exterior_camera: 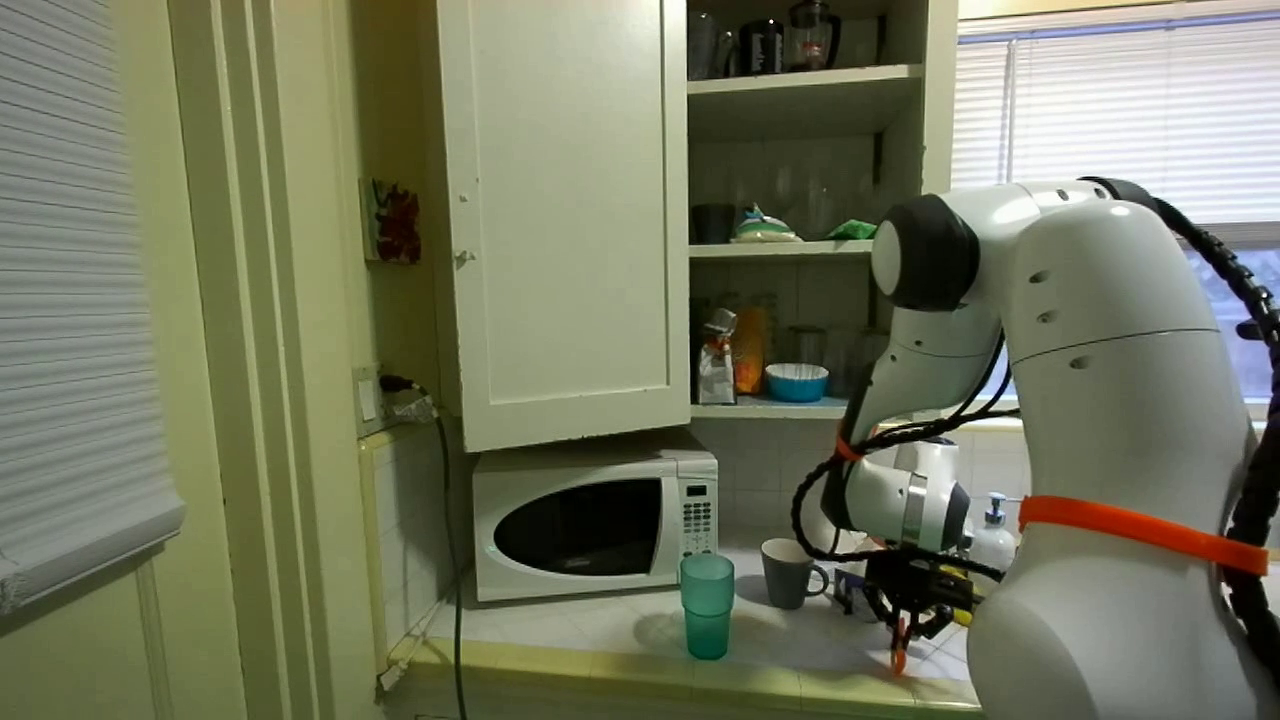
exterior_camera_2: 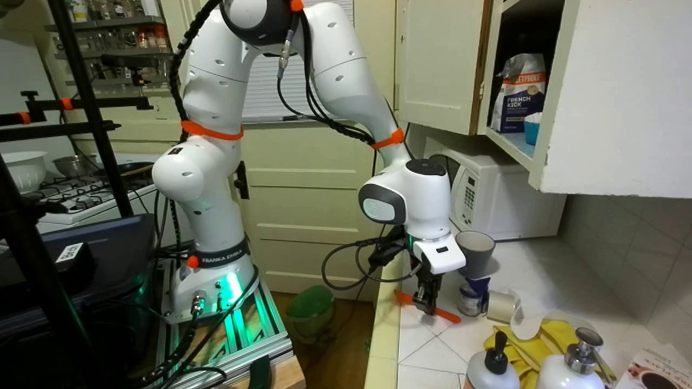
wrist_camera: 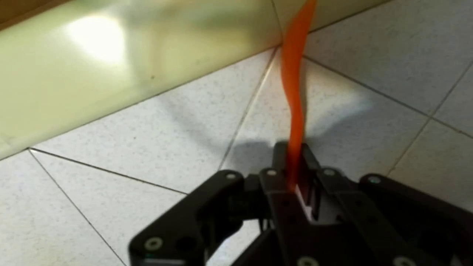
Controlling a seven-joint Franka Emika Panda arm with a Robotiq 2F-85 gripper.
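Observation:
My gripper point(wrist_camera: 295, 157) is shut on a thin, slightly curved orange utensil point(wrist_camera: 293, 70). One end of the utensil reaches out over the yellow counter edge point(wrist_camera: 155, 70) in the wrist view; its other end is hidden by the fingers. In both exterior views the gripper point(exterior_camera: 905, 610) point(exterior_camera_2: 426, 305) points down, low over the white tiled counter point(exterior_camera_2: 427, 356). The utensil point(exterior_camera: 898, 655) point(exterior_camera_2: 447, 315) sticks out on both sides of the fingers. I cannot tell whether it touches the counter. Nearest are a small blue and white jar point(exterior_camera_2: 470, 301) and a grey mug point(exterior_camera: 788, 575) point(exterior_camera_2: 476, 254).
A teal cup point(exterior_camera: 707, 608) stands near the counter's front edge. A white microwave point(exterior_camera: 580, 530) stands behind it, under an open cabinet door point(exterior_camera: 570, 220). A cream cup point(exterior_camera_2: 500, 306), yellow cloth point(exterior_camera_2: 546, 340) and soap dispensers point(exterior_camera_2: 492, 370) point(exterior_camera_2: 570, 373) stand or lie along the counter.

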